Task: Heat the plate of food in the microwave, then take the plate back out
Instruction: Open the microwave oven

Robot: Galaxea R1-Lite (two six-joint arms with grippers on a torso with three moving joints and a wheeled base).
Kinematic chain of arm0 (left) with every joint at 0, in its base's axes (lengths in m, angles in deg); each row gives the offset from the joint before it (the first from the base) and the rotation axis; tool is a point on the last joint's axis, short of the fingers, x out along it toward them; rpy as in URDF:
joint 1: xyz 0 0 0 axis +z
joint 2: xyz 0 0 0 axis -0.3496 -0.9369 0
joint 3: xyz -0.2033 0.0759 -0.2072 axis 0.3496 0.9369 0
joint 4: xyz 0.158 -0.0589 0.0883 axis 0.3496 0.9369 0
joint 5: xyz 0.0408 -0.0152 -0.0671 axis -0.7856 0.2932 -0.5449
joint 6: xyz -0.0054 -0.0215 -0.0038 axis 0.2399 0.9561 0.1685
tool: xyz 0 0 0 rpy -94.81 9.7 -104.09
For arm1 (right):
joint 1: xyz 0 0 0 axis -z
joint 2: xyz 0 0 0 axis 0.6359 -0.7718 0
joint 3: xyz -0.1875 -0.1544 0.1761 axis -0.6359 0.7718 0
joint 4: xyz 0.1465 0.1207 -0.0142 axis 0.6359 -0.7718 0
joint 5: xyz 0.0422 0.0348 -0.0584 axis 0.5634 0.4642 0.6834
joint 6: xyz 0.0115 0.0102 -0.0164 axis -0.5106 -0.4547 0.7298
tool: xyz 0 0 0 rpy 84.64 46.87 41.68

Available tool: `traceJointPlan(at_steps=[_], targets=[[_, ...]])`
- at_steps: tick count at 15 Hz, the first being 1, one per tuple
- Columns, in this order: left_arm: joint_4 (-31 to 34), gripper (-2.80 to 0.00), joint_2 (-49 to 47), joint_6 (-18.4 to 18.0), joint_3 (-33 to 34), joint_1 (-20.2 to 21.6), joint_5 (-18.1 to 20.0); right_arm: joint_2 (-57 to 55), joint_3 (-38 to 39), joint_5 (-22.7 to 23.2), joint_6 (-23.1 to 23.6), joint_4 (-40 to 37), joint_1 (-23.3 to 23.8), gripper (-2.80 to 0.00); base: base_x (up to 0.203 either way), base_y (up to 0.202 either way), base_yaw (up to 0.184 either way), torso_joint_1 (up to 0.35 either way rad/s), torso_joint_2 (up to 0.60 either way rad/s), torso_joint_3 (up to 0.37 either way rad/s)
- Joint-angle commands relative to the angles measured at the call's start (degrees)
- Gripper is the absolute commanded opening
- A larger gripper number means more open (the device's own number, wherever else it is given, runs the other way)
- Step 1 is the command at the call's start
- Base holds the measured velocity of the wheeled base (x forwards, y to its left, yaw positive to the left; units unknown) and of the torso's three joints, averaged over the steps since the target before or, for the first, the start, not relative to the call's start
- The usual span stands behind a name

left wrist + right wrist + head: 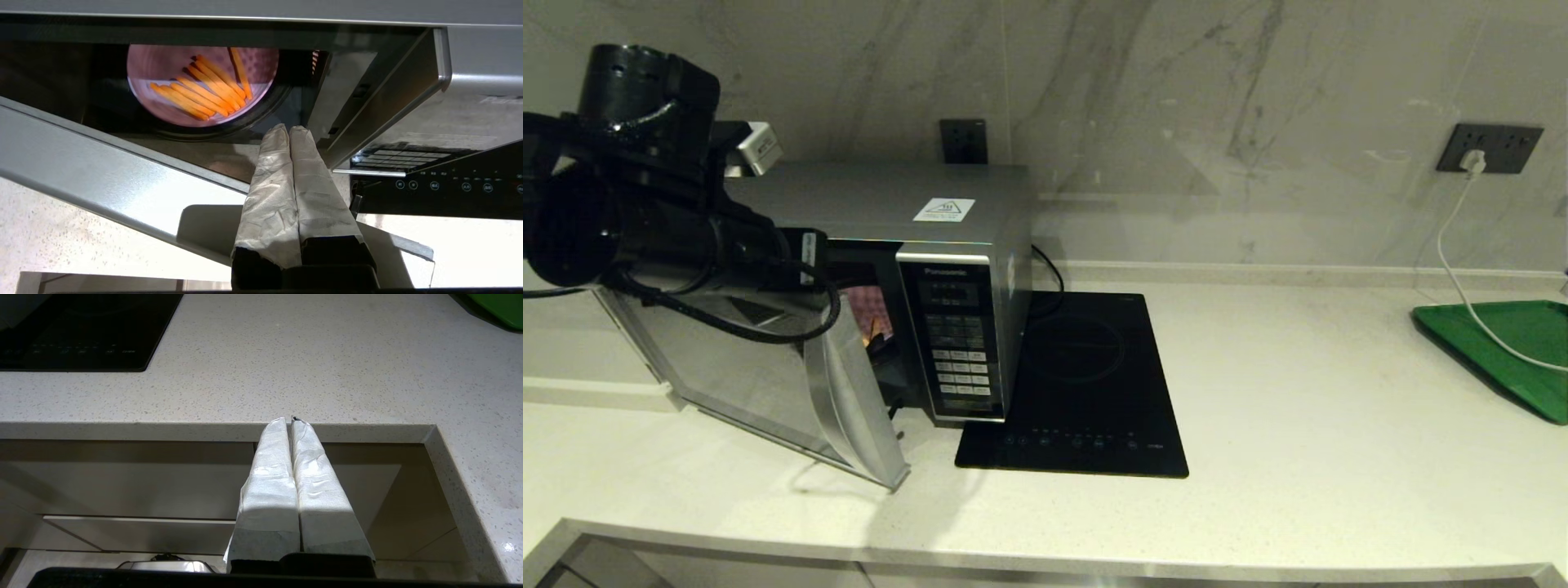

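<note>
The silver Panasonic microwave (956, 245) stands at the left of the counter with its door (768, 384) swung partly open. Inside, on the turntable, sits the lilac plate (163, 110) with several orange fries (204, 92). My left gripper (289, 130) is shut and empty, its taped fingers pressed together just outside the cavity opening, between the door and the keypad panel (408, 157). In the head view the left arm (645, 220) hangs over the door. My right gripper (288, 420) is shut and empty, parked below the counter's front edge.
A flat black induction hob (1086, 384) lies right beside the microwave. A green tray (1515, 351) sits at the far right with a white cable (1462, 269) running across it from a wall socket. Bare white counter (1339, 449) stretches between hob and tray.
</note>
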Motion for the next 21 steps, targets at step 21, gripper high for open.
traceJointPlan(at_steps=[21], targets=[[6.22, -2.80, 23.03, -4.02, 12.44, 1.09, -9.12, 0.00, -0.01, 0.00, -0.03, -0.09, -0.01, -2.80, 0.000, 0.000, 0.000, 0.000, 0.00, 0.000]])
